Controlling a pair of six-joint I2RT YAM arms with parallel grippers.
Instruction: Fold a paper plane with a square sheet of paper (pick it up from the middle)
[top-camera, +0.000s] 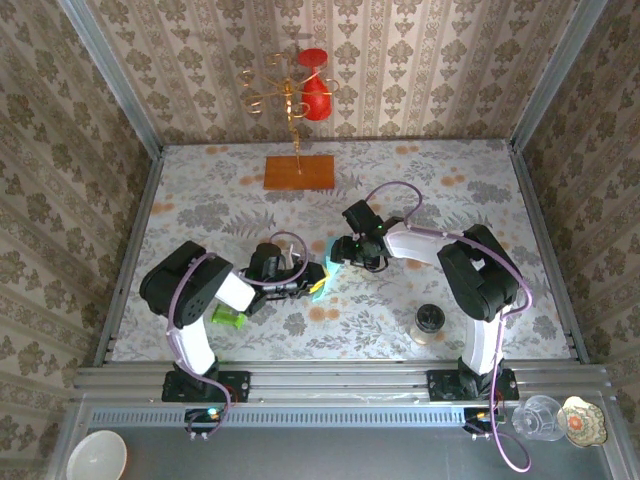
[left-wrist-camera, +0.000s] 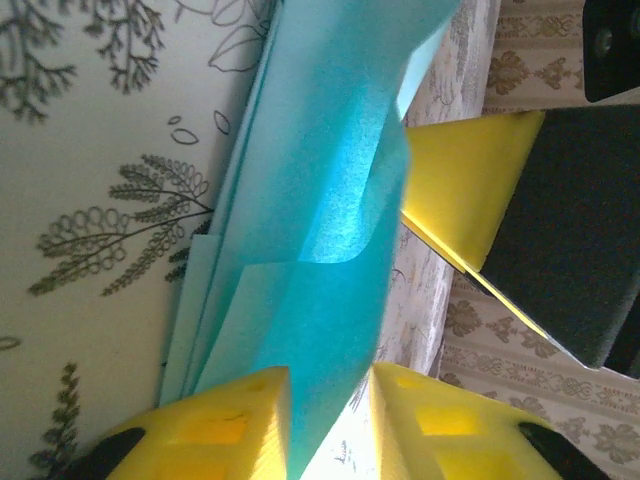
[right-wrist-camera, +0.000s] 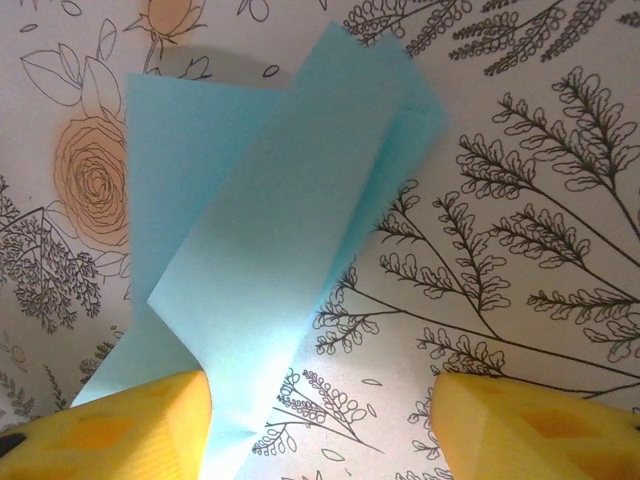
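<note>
paper plane (left-wrist-camera: 330, 200), between open left fingers (left-wrist-camera: 230, 425)

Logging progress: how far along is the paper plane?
Done: several folds already layer the sheet of paper. In hand: the left claw is partly open around it while the right claw stands open beside it. To do: no clear nose or wings yet.

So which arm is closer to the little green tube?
Left. The green tube sits right beside the left arm, left of the left end effector. The right end effector is farther off, beyond the blue paper.
</note>
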